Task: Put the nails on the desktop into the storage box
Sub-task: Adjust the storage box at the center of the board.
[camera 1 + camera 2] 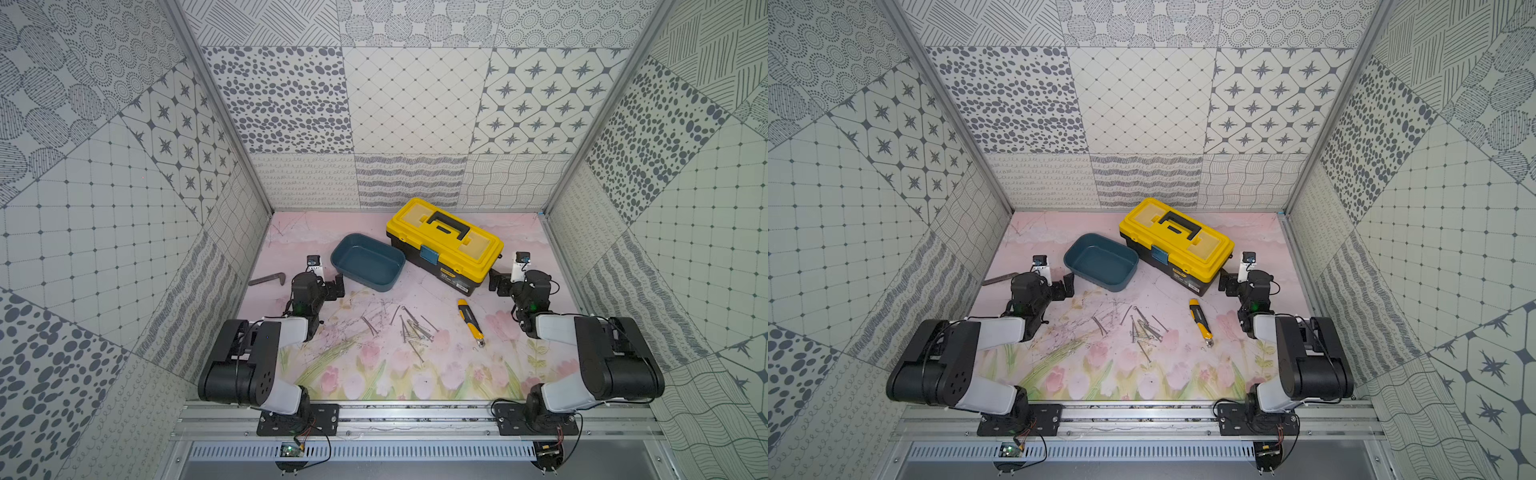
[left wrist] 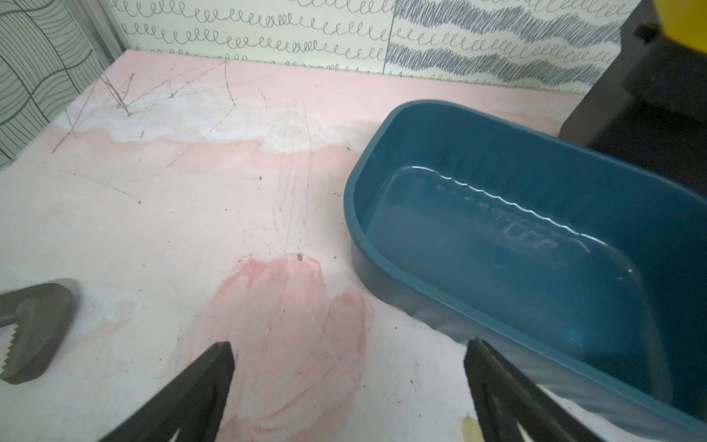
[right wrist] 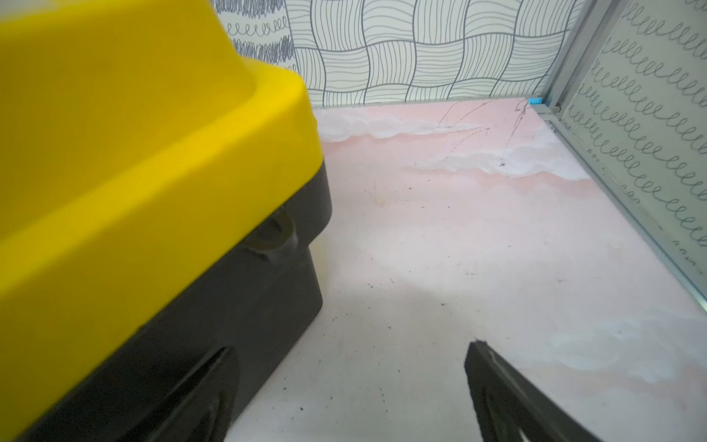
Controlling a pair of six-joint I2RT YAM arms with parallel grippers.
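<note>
Grey steel, the L-shaped bar [image 1: 268, 279] lay a little outside the left gripper's [image 2: 350, 346] outer finger. That gripper's fingers stood wide apart over bare desktop [image 2: 153, 229], holding nothing. The storage box [image 2: 352, 206] sat just beside the other finger, empty. The nails [image 1: 411, 330] lay in a loose, crossed heap well behind both sets of fingertips, between the two arms, with the utility knife [image 1: 471, 322] near them. The right gripper [image 3: 352, 346] also gaped empty, one finger close against the toolbox [image 3: 153, 153]. A good pick would probably need the fingers drawn back, pointed straight down, and closed across a few shafts at the heap's edge, clear of the knife.
</note>
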